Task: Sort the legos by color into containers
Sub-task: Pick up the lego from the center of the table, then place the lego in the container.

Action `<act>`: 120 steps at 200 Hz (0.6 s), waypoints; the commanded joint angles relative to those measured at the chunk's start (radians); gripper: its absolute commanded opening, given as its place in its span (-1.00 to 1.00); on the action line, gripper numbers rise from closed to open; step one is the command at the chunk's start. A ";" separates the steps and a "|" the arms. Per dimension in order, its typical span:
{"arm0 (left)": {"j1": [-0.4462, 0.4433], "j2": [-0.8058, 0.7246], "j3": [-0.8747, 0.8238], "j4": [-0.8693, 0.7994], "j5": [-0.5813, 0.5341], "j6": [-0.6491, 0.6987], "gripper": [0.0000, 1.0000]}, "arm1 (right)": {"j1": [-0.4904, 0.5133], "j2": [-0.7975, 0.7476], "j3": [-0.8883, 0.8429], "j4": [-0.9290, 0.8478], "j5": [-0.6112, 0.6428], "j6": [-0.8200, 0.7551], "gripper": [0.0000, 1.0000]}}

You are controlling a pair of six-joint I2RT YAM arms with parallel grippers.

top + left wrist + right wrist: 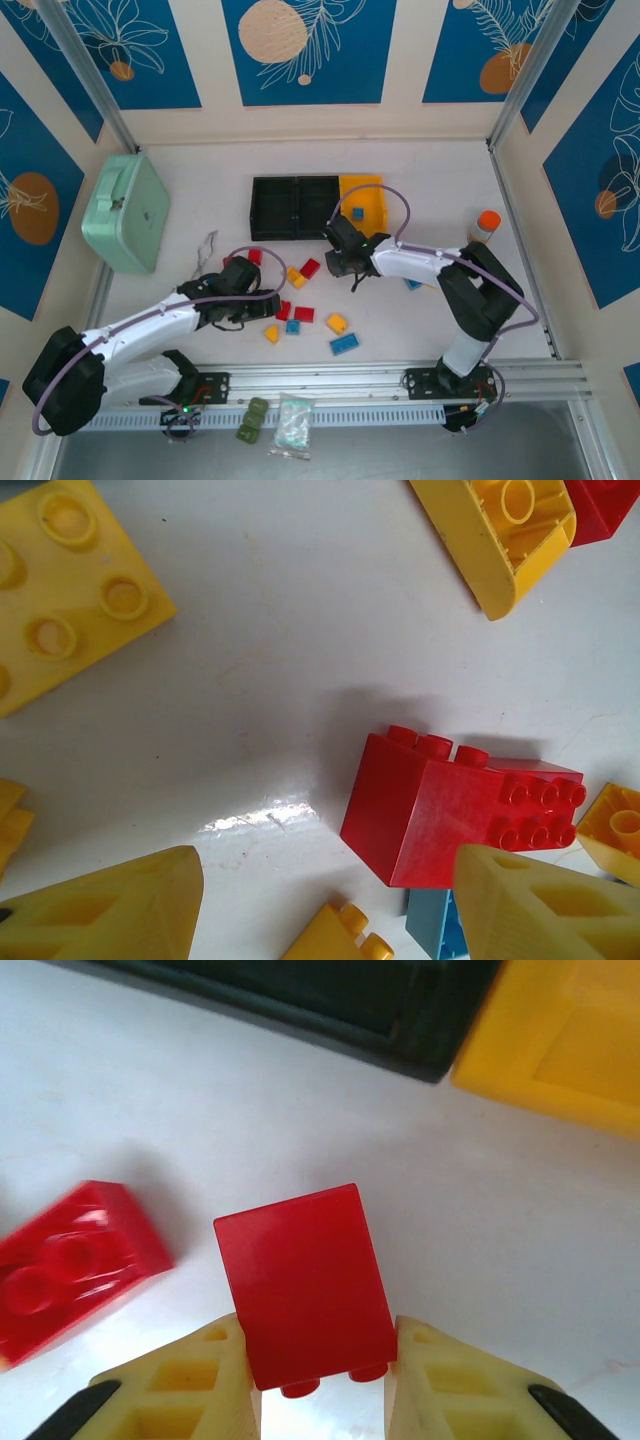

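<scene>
Overhead view. On the white table (pixel 200 170), a row of three joined containers (pixel 298 207) sits toward the far edge with its long axis parallel to that edge. The two on the left are black, and the yellow bin (pixel 362 180) at the right end has one blue brick (pixel 357 213) inside. Loose legos (pixel 303 314) in red, yellow and blue lie scattered mid-table between the arms, pointing in mixed directions. The left gripper (pixel 248 292) hangs low over the left part of the scatter. The right gripper (pixel 347 258) sits just in front of the seam between the black and yellow containers. Neither pincer's state can be told from here. A mint green case (pixel 125 210) is near the left edge and an orange-capped bottle (pixel 485 227) near the right edge. Olive blocks (pixel 252 418) and a clear bag (pixel 292 425) are on the rail along the near edge. Left wrist view. The left gripper (pixel 328 855) is spread wide, its fingers (pixel 110 910) holding nothing. Two red blocks lie on the table side by side, close to one finger, one with studs along its far edge and the other with its studs facing the camera. A blue piece (pixel 435 925) touches the near side of the first. A yellow brick (pixel 70 590) lies studs up, and a yellow shell (pixel 500 530) lies hollow side up. Any lettering on the studs is too blurred to read. Right wrist view. The right gripper (pixel 320 1330) pinches a red brick (pixel 305 1270) by its sides, long axis pointing away toward the containers, smooth face up, studs back toward the wrist. A second red brick (pixel 70 1270) lies beside it on the table, slanted. A black container (pixel 300 990) and the yellow bin (pixel 560 1040) are just ahead.
</scene>
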State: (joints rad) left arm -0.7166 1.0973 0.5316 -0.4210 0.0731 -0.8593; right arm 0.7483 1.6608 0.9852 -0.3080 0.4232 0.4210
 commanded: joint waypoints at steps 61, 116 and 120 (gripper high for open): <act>-0.012 0.018 0.089 0.027 0.000 0.025 0.34 | -0.063 0.019 0.316 -0.225 -0.089 0.082 -0.40; -0.011 -0.008 0.144 0.016 -0.042 0.031 0.36 | -0.122 0.281 0.631 -0.373 -0.147 0.130 -0.40; -0.010 -0.008 0.149 0.017 -0.044 0.033 0.36 | -0.125 0.296 0.650 -0.378 -0.149 0.130 -0.39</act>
State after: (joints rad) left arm -0.7166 1.1122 0.6407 -0.4000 0.0643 -0.8551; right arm 0.6376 1.8744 1.5421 -0.5793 0.3214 0.5175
